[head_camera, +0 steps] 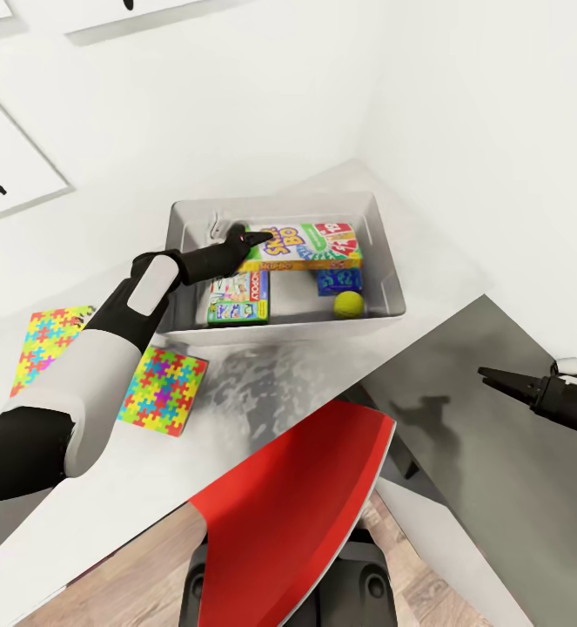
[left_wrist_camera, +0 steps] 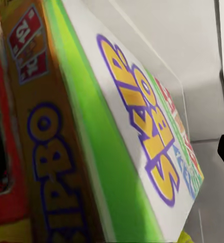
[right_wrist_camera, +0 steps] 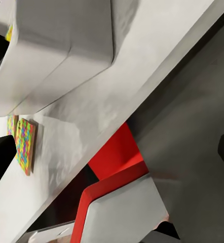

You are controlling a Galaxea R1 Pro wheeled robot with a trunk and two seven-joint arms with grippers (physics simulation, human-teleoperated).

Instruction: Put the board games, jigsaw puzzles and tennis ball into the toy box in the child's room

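Reaching into the toy box [head_camera: 184, 261], the left claw [head_camera: 238, 235] sits right at the near-left end of the Skip-Bo box [head_camera: 301, 246], and honestly I can't tell if it's pinching it or just touching; in the left wrist view the Skip-Bo box [left_wrist_camera: 142, 131] is so close that the fingers aren't clear. That box is yellow, green and red with a big purple-outlined logo, lying across the back of the tray, propped on the stuff under it. Below it are the white-and-green Monopoly box [head_camera: 238, 300], a small blue box [head_camera: 338, 280] and the ball [head_camera: 349, 303], all inside the tray near its front wall. The toy box sits at the far corner of the surface [head_camera: 262, 383]. Two jigsaw puzzles [head_camera: 162, 390] [head_camera: 49, 344] lie flat on the surface left of the tray, toward the left edge. The right claw [head_camera: 488, 374] hangs over the dark side cabinet [head_camera: 462, 453], well apart from everything, its fingers wide open.
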